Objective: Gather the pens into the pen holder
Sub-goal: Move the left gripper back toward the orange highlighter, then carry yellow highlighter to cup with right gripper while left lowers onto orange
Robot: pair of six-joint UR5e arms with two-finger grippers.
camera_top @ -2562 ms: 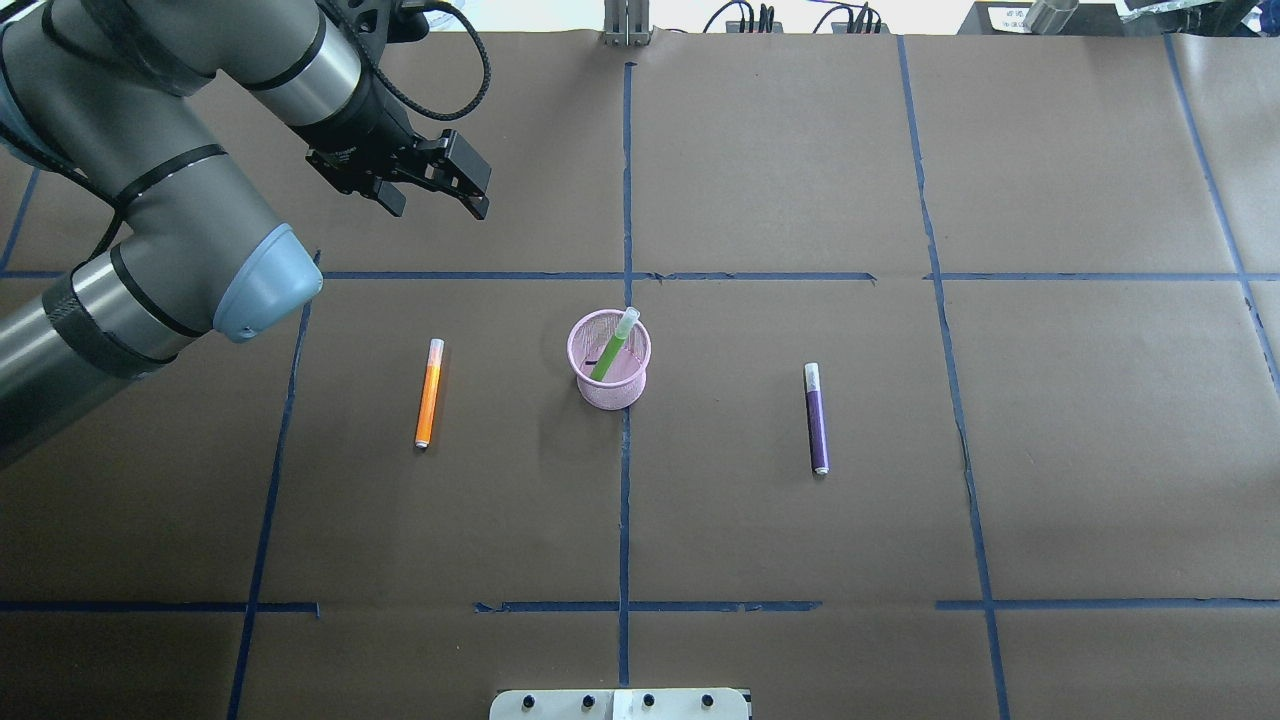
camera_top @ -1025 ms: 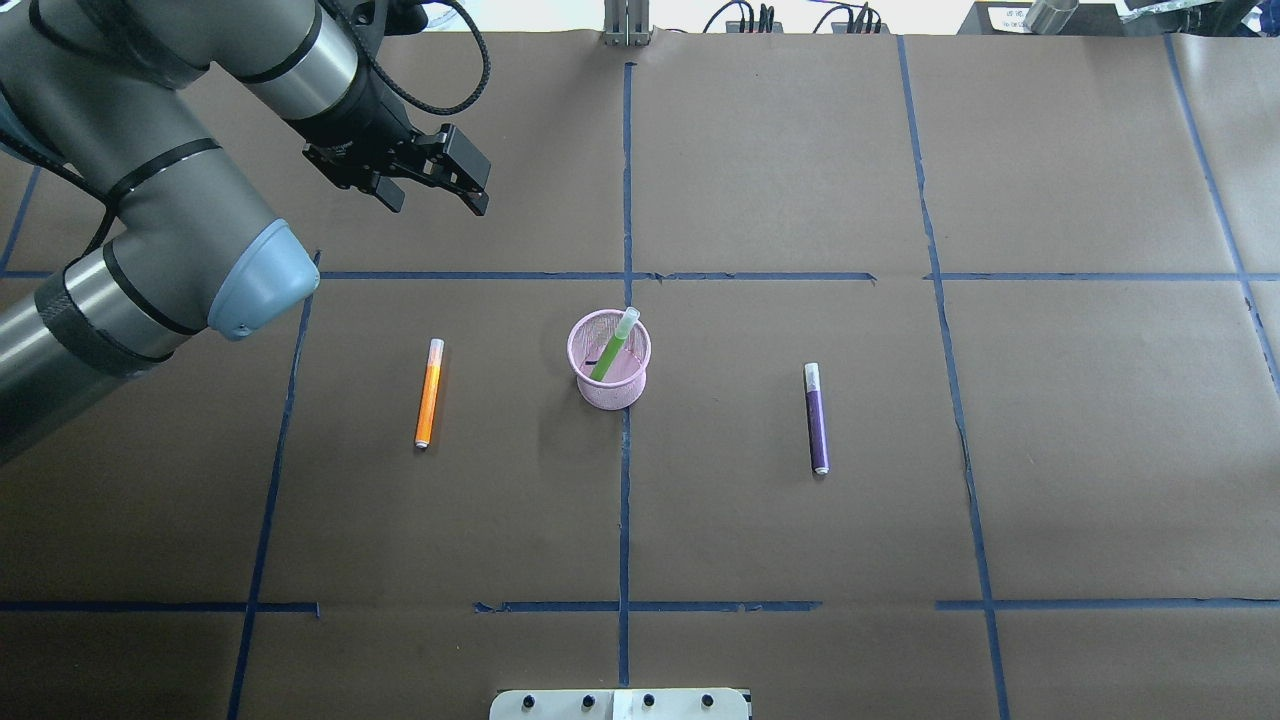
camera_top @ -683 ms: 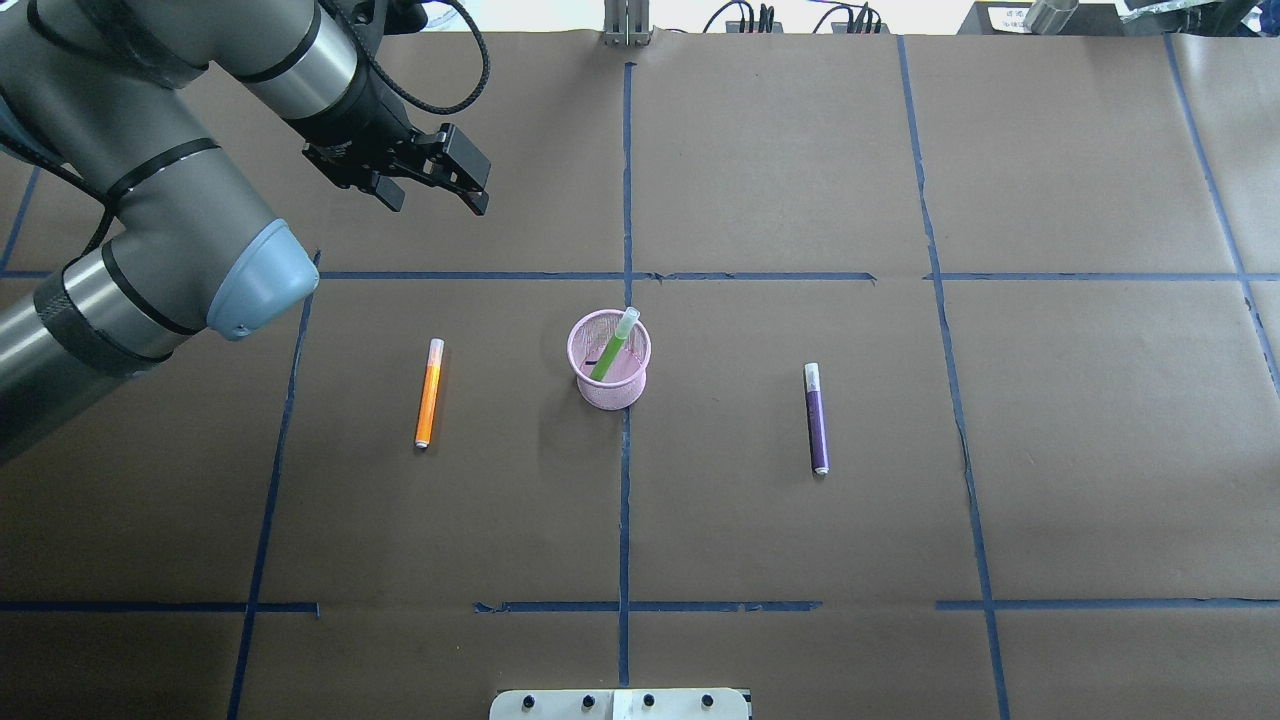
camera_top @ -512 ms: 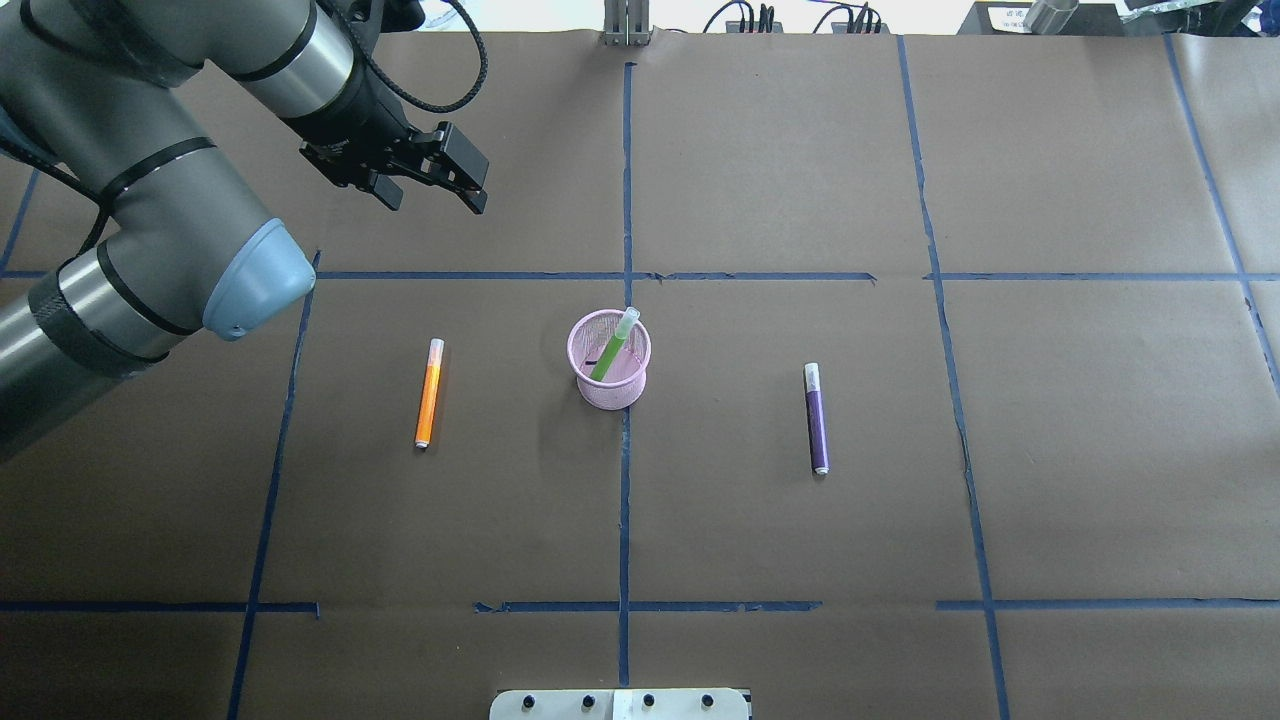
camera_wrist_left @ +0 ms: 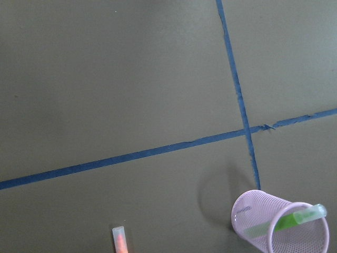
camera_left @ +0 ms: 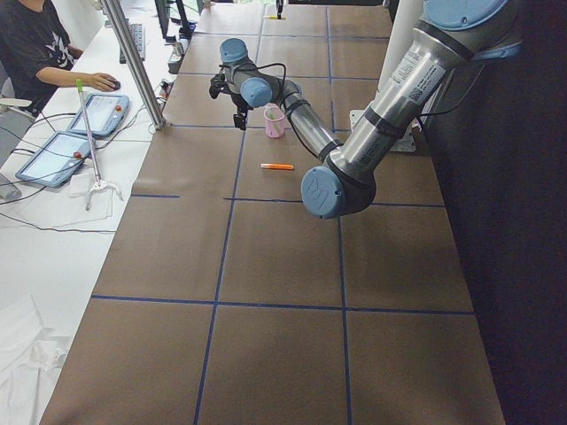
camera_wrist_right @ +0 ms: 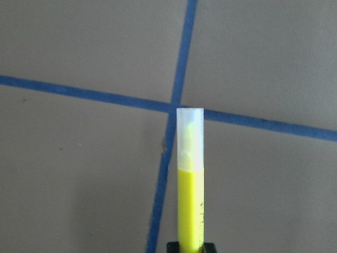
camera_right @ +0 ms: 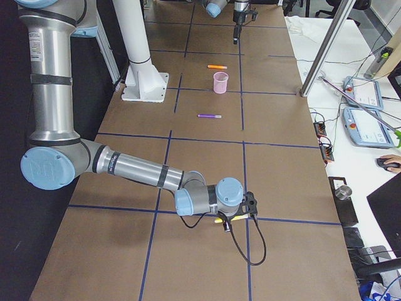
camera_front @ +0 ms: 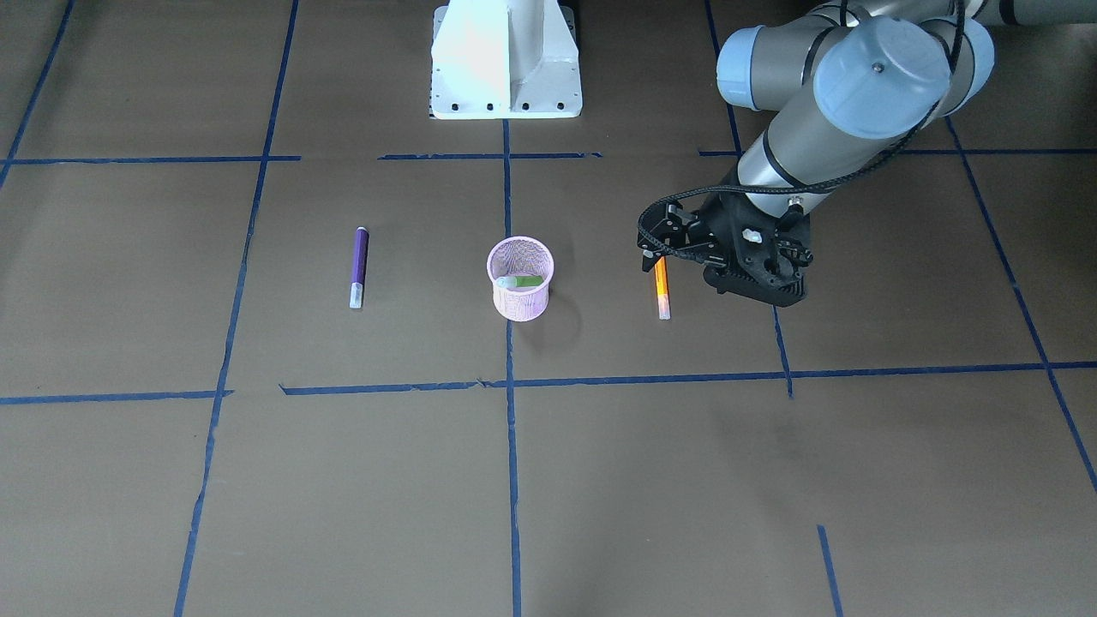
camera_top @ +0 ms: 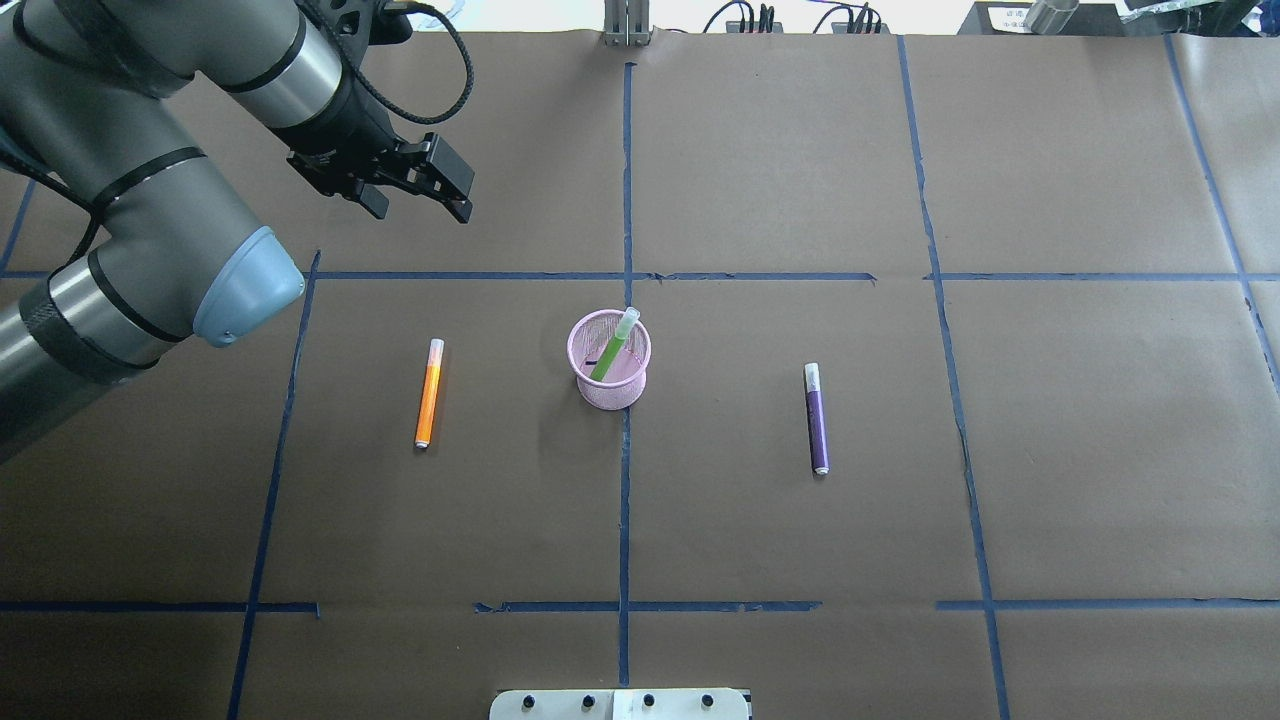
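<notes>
The left hand (camera_top: pixel 418 198) is hovering with its jaws spread over the worktop (camera_top: pixel 780 180), left of centre and toward the edge far from the robot. At the worktop's middle the pink pen holder (camera_top: pixel 612 392) is standing with the green pen (camera_top: pixel 608 355) leaning inside. The orange pen (camera_top: pixel 429 395) is lying apart on its left and the purple pen (camera_top: pixel 817 420) apart on its right. Near the worktop's right end, the right hand (camera_right: pixel 233 217) is gripping a yellow pen (camera_wrist_right: pixel 190 200).
</notes>
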